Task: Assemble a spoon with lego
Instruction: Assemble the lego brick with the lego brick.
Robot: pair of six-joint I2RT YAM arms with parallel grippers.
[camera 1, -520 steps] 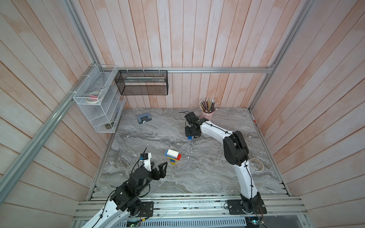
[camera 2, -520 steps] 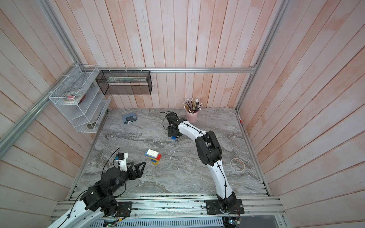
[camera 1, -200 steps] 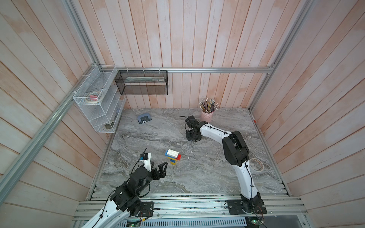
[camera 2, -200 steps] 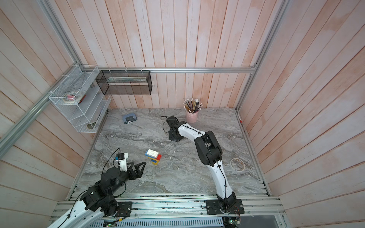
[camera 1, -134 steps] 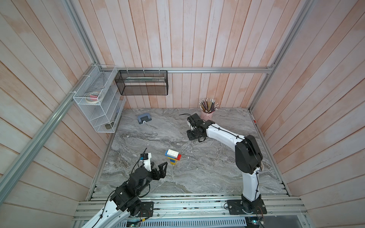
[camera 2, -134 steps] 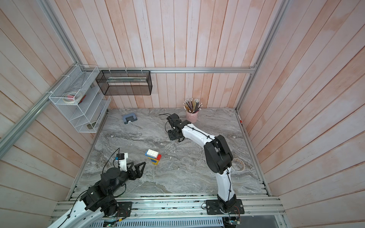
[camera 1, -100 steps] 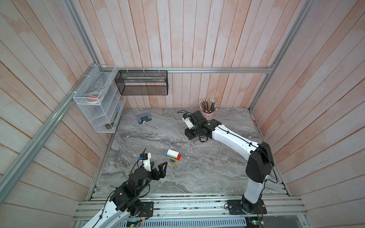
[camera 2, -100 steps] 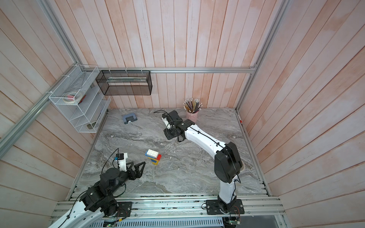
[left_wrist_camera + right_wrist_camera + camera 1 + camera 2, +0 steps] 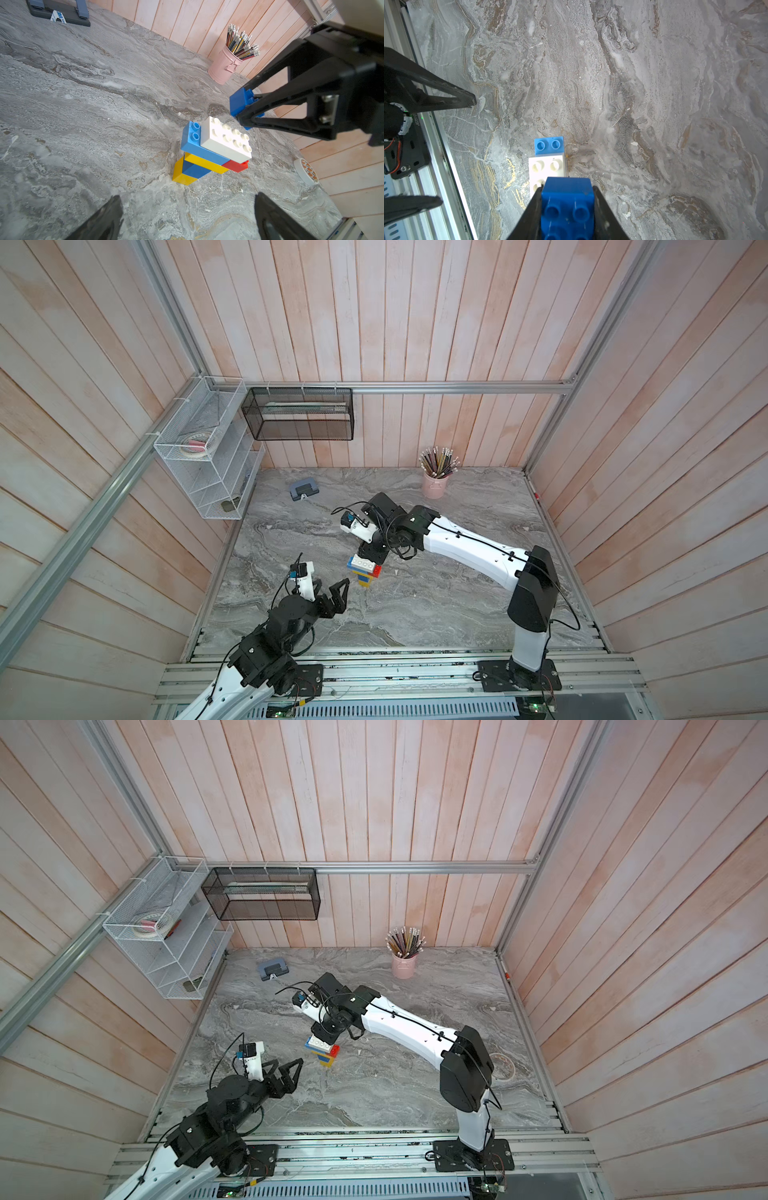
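The right gripper pinches a square blue brick by its sides, presumably leaving the underside free to press onto the white brick topping the spoon (standing part-built on the marble table), while the left gripper hangs spread nearby.

Half of blue brick off-frame

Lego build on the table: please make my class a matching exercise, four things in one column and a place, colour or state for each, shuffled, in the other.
Column 1
1. dark blue brick
2. white brick
3. left gripper
4. pencil cup

Column 2
A. open, holding nothing
B. pink
C. clamped in the right gripper
D. on top of the brick stack

Pairs: 1-C, 2-D, 3-A, 4-B
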